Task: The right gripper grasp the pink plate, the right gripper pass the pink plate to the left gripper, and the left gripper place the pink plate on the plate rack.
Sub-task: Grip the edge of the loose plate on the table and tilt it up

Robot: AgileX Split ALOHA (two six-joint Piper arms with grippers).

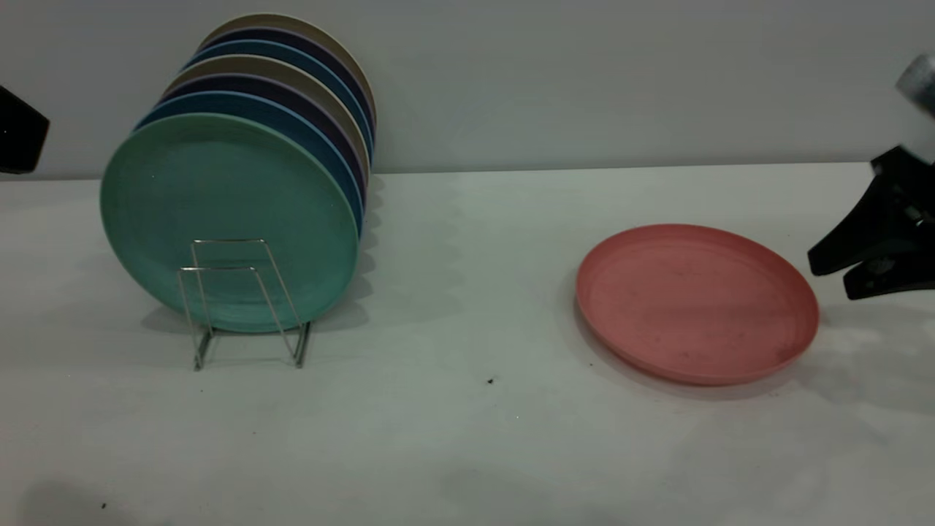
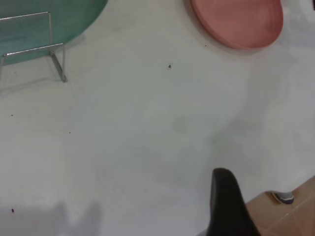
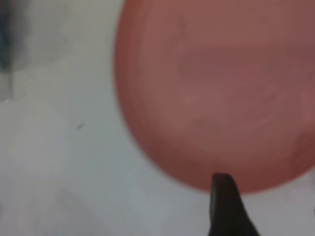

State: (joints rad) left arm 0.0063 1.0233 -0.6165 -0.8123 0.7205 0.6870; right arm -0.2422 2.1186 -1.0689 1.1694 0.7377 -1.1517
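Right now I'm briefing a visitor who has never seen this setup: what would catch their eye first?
First, the pink plate lying flat on the white table, right of centre. Next, the row of coloured plates standing upright in the plate rack at the left, a teal-green plate in front. Then the right end effector, open, just beside the pink plate's right rim.
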